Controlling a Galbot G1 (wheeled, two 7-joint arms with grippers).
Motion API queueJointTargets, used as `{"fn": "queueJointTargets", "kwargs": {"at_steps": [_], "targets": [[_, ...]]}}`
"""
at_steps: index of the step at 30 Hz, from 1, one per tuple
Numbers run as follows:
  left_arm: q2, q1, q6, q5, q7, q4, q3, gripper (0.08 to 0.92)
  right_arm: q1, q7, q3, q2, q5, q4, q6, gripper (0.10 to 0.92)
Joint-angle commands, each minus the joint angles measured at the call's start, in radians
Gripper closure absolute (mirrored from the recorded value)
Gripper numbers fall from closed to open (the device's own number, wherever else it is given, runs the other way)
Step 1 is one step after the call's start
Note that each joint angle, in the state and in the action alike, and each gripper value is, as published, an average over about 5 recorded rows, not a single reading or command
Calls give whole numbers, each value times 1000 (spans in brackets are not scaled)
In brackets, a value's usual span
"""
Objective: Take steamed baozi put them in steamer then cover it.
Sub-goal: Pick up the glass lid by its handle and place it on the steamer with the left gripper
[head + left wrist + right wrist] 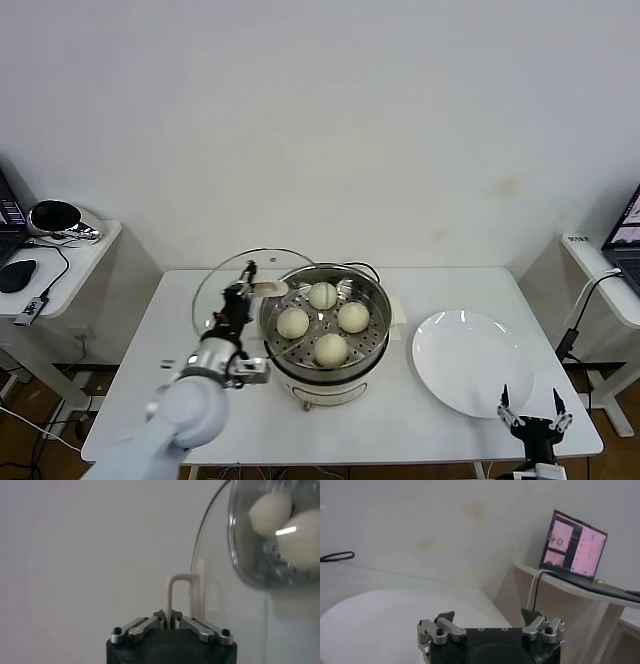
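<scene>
Four cream-white baozi (322, 322) lie on the perforated tray inside the steel steamer (372, 342) at the table's middle. My left gripper (247, 284) is shut on the cream handle (179, 592) of the clear glass cover (215, 290), which it holds tilted up at the steamer's left rim. In the left wrist view the handle's loop sits between the closed jaws, and two baozi (287, 527) show through the glass. My right gripper (535, 412) is open and empty at the table's front right edge, in front of the plate.
A flat white plate (472, 362) lies right of the steamer and shows in the right wrist view (375, 625). A side table with a laptop (575, 545) stands to the right. Another side table with a mouse (17, 274) stands to the left.
</scene>
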Motion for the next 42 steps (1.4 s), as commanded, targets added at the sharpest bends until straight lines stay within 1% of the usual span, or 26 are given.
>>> {"fn": "queueJointTargets", "kwargs": {"at_steps": [1,9,19,42], "targets": [[-150,-191,85,128,86,120,221,858,3,5,-10,11,-35,-5,-1,203],[-205,-192,81,161,87,169,257,858,4,7,-11,11,-42,-15,-1,203],[-232,-176,76,179,82,178,264,858,1,7,-12,9,-43,-19,1,203],[-242,-161,54,182,67,215,261,858,-4,6,-12,3,-41,-26,4,203]]}}
